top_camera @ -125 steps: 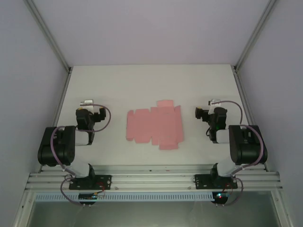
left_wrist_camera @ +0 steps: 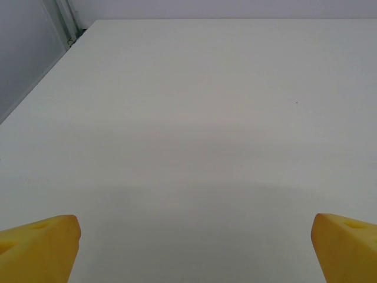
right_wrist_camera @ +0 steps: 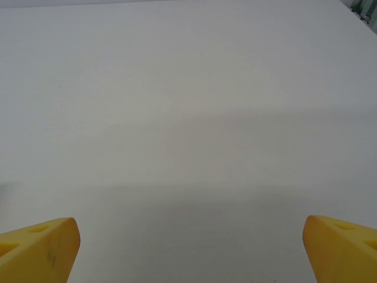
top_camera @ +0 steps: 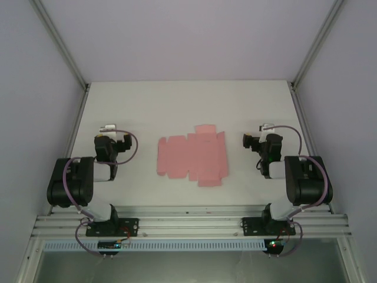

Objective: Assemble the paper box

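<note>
The paper box [top_camera: 192, 155] lies as a flat pink die-cut sheet with flaps in the middle of the white table [top_camera: 188, 106], seen from the top view. My left gripper [top_camera: 109, 131] hovers to the sheet's left, well apart from it. My right gripper [top_camera: 266, 131] hovers to the sheet's right, also apart. In the left wrist view the left gripper [left_wrist_camera: 194, 247] is open, its yellow fingertips [left_wrist_camera: 41, 244] far apart over bare table. In the right wrist view the right gripper [right_wrist_camera: 191, 247] is open too, with yellow fingertips [right_wrist_camera: 341, 244] spread wide and nothing between them.
Metal frame posts [top_camera: 62, 44] rise at the table's back corners, with pale walls on both sides. An aluminium rail [top_camera: 188, 224] carrying both arm bases runs along the near edge. Bare white table stretches behind the sheet.
</note>
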You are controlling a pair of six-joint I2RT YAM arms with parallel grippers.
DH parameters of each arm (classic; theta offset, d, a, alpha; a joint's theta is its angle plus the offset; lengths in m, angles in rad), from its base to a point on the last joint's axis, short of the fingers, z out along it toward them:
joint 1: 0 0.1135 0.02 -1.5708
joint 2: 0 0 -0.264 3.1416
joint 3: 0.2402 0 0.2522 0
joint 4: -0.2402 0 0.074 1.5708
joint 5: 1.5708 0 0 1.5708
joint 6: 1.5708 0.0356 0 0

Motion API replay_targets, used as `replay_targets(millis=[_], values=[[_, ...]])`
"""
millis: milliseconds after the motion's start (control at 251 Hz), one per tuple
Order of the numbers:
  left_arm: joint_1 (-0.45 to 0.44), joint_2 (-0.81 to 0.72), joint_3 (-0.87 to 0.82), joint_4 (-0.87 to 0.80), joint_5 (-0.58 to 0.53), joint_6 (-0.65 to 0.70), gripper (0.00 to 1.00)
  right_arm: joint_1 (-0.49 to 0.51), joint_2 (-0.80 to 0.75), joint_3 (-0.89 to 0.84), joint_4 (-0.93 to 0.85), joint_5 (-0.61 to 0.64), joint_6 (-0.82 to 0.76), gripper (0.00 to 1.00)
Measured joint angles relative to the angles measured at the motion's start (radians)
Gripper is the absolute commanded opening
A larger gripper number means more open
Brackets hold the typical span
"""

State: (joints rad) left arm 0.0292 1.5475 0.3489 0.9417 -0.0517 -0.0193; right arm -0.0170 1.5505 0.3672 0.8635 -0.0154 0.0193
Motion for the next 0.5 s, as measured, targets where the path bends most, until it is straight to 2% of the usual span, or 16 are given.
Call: replay_targets(millis=[351, 499], values=[[0.0, -0.002, 0.0, -0.005, 0.0, 0.0, 0.99, 0.0, 0.0, 0.0, 0.0, -0.008, 0.0, 0.99], [0.0, -0.089, 0.012, -0.121, 0.004, 0.0, 1.0, 0.01, -0.055, 0.003, -0.072, 0.01, -0.006, 0.99]])
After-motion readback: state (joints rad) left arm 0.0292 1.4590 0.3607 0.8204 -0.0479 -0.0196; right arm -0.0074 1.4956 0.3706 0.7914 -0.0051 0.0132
